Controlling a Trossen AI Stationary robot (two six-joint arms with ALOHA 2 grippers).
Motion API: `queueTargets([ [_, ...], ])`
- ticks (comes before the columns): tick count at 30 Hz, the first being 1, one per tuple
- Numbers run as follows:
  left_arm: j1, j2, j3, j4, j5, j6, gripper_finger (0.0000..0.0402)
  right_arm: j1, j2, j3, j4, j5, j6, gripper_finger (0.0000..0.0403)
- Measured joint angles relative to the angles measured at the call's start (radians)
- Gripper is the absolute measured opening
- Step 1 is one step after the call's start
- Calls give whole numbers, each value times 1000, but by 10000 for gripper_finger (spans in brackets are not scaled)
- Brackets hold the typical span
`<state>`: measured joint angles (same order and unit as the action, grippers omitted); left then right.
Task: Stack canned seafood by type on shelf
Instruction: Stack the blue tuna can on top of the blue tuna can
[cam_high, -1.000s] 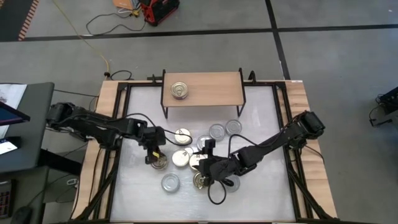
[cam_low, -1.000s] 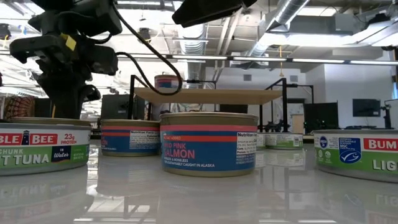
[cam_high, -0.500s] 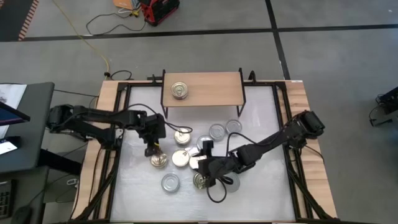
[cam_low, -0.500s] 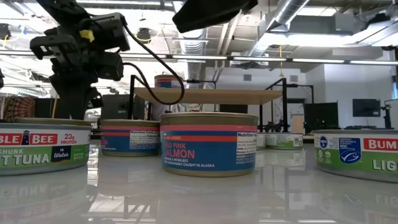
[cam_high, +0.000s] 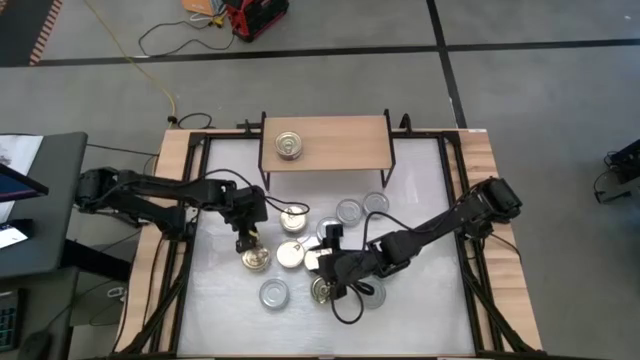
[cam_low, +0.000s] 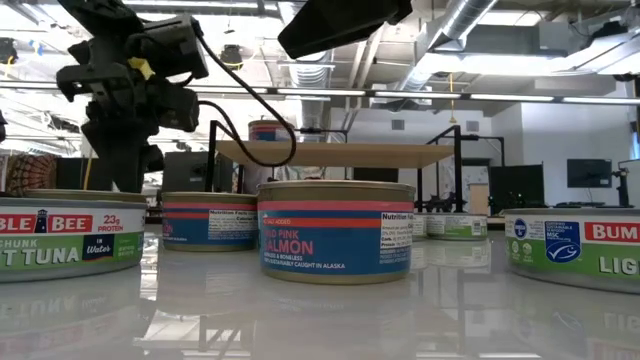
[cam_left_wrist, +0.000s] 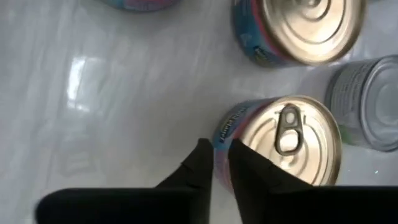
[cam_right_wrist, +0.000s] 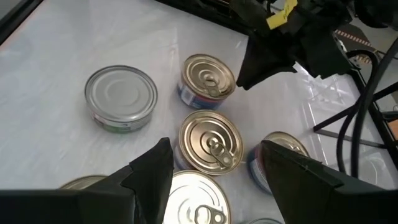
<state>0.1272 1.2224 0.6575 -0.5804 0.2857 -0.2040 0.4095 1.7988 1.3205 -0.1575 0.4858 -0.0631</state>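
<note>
1. The shelf (cam_high: 325, 140) is seen at upper centre of the high view, long axis running left to right; one gold-lidded can (cam_high: 288, 146) stands upright on its left part.
2. The remaining cans are clustered on the white table (cam_high: 420, 310) just below the shelf in the high view, all upright with lids facing up.
3. The left gripper (cam_high: 243, 238) is placed left of centre in the high view, pointed down just above a gold-lidded can (cam_high: 255, 260).
4. In the left wrist view its fingers (cam_left_wrist: 198, 165) are seen nearly pressed together with only a thin gap, gripping nothing, their tips at the rim of that pull-tab can (cam_left_wrist: 283, 140), tab long axis running top to bottom in the frame.
5. The right gripper (cam_high: 322, 262) is placed at centre of the high view over the cluster; its jaws are spread wide and empty.
6. In the right wrist view a gold can (cam_right_wrist: 210, 142) sits between the spread fingers (cam_right_wrist: 152, 165), with a silver-lidded can (cam_right_wrist: 120, 98) at left centre.
7. In the low view a pink salmon can (cam_low: 335, 231) is at centre, a tuna can (cam_low: 65, 232) at left.
</note>
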Motion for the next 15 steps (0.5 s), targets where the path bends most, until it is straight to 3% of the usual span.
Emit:
queueTargets([
  [8,-20,-37,2,-7,53,-6,129,0,0,0,1,0,9,274],
  [15,-97,38,3,-3,-62,18,133,0,0,0,7,0,8,274],
])
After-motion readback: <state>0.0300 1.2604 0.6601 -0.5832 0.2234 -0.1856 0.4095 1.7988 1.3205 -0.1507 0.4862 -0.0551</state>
